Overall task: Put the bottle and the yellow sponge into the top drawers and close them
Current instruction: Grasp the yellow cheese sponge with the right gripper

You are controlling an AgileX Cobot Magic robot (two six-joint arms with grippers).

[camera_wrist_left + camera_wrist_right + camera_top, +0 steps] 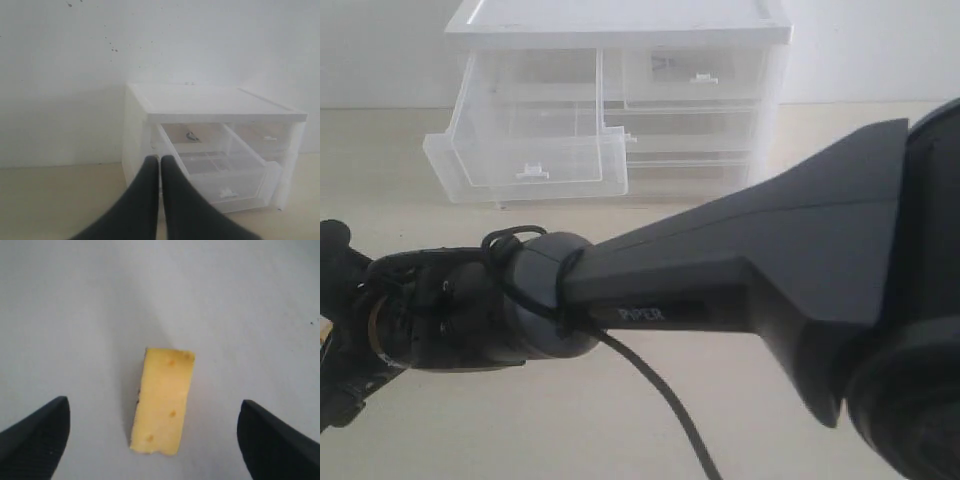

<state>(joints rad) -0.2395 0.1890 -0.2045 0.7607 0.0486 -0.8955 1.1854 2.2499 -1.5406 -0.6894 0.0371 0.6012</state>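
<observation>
The yellow sponge lies flat on the pale table in the right wrist view. My right gripper hangs over it, open wide, with one finger on each side and neither touching it. In the exterior view the sponge is hidden behind the right arm. That arm reaches across to the left edge. The left top drawer is pulled out and looks empty. The right top drawer is pushed in. My left gripper is shut on nothing and points at the open drawer. The bottle is out of view.
The translucent white cabinet stands at the back of the table against a white wall, with wider drawers under the top pair. A black cable trails from the right arm across the near table.
</observation>
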